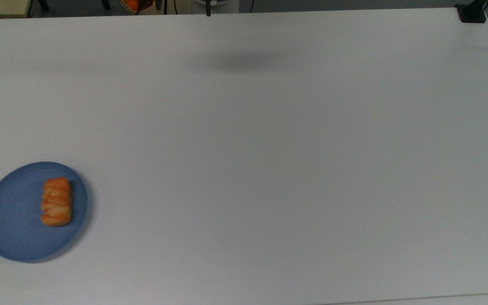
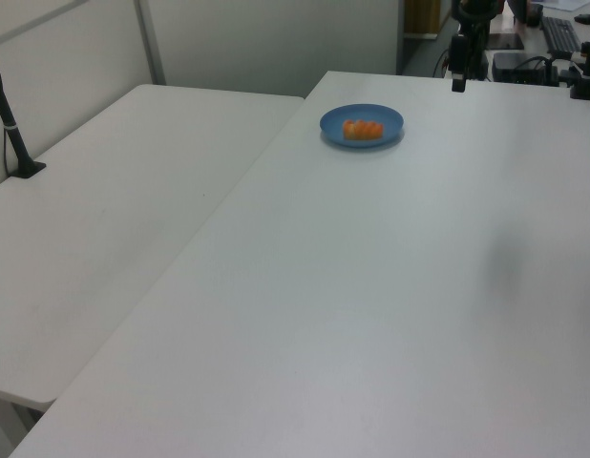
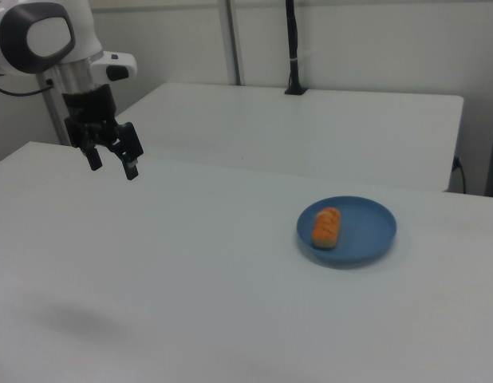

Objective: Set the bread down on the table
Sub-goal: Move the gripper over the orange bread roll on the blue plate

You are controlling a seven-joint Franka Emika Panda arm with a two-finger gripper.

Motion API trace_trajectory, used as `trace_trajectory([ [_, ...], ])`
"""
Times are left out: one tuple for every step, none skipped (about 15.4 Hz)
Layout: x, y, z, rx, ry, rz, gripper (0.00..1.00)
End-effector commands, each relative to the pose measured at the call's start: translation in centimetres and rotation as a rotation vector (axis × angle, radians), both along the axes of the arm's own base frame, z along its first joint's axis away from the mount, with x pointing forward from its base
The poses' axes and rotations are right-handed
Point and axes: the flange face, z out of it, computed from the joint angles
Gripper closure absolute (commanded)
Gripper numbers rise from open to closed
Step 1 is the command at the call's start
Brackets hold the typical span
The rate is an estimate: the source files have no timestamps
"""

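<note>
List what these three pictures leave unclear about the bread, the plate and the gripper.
- Bread underside: hidden in every view, since it lies on the blue plate.
- Bread's ridged top in the left view: too small to read.
- Arm above the gripper: cut off by the right view's left edge.

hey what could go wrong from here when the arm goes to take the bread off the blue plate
The bread lies off-centre on the blue plate, so the descending hand could strike the raised rim or drag the plate along the table. The open fingers also may squash the soft roll or let it slip, since it is small.
</note>
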Motion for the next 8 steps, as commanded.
trace_trajectory([
  [0.0,-0.6,0.2,0.015,-0.005,0.009,0.00],
  [0.0,-1.0,0.2,0.015,-0.006,0.003,0.00],
  [0.0,-1.0,0.2,0.017,-0.005,0.003,0.00],
  [0.0,-1.0,0.2,0.017,-0.005,0.003,0.00],
  [0.0,-1.1,0.2,0.017,-0.005,0.002,0.00],
  [0.1,-1.1,0.2,0.017,-0.007,0.002,0.00],
  [0.1,-1.3,0.6,0.017,-0.016,-0.001,0.00],
  [0.4,-2.0,1.0,0.015,-0.025,0.000,0.00],
])
